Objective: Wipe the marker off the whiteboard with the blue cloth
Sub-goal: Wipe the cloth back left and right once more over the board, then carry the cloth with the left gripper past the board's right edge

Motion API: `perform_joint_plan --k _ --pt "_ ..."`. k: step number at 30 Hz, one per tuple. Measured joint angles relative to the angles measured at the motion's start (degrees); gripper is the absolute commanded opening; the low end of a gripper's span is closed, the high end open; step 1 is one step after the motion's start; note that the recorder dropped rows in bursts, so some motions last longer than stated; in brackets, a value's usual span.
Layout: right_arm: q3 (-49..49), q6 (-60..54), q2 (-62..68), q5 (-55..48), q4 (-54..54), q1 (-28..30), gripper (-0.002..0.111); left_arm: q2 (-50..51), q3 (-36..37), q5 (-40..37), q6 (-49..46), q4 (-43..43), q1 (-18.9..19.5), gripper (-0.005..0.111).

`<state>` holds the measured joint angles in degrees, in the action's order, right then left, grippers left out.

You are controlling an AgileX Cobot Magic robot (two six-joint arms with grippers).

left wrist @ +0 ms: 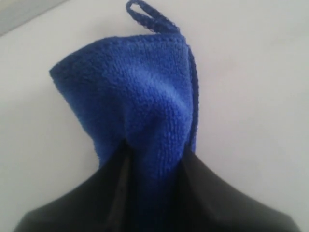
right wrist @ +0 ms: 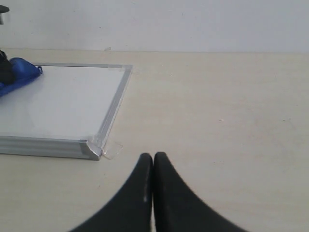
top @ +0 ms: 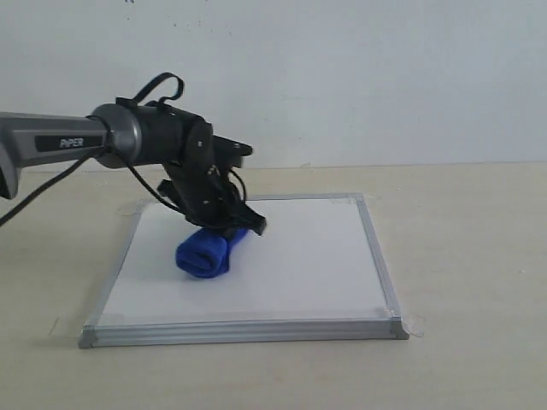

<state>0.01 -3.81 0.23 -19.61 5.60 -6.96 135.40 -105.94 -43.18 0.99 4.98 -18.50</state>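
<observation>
**One arm wiping, one arm idle**

One gripper does the work: the left gripper (top: 246, 224) is clamped on the blue cloth (top: 203, 253), which lies on the whiteboard (top: 299, 265), left of its middle in the exterior view. No marker ink shows in any view; it may be under the cloth. I judge a good wipe needs the roll pressed flat and swept in overlapping strokes inside the frame (top: 379, 256).

Only the left wrist view shows fabric pinched between the fingers, and a hanging loop (left wrist: 147, 14). Only the right wrist view shows the right gripper (right wrist: 153, 166), fingers together on nothing, over the table (right wrist: 231, 121) near a corner piece (right wrist: 91, 149).
</observation>
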Motion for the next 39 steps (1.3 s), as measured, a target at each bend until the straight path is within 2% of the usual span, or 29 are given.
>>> perform_joint_plan --k 7,13,21,31,36,39 --pt "0.00 0.00 0.00 0.00 0.00 0.00 0.000 0.22 0.00 4.94 -1.79 -4.98 -11.08 0.004" --pt "0.00 0.00 0.00 0.00 0.00 0.00 0.000 0.32 0.00 6.36 -4.34 -8.23 -15.53 0.004" --pt "0.00 0.00 0.00 0.00 0.00 0.00 0.000 0.51 0.00 4.50 -3.27 -6.88 -15.22 0.004" --pt "0.00 0.00 0.00 0.00 0.00 0.00 0.000 0.00 0.00 -0.62 3.34 -0.53 -7.78 0.004" --pt "0.00 0.00 0.00 0.00 0.00 0.00 0.000 0.00 0.00 -0.71 0.67 -2.98 -8.60 0.004" --pt "0.00 0.00 0.00 0.00 0.00 0.00 0.000 -0.13 0.00 -0.15 -1.32 -7.71 -10.15 0.004"
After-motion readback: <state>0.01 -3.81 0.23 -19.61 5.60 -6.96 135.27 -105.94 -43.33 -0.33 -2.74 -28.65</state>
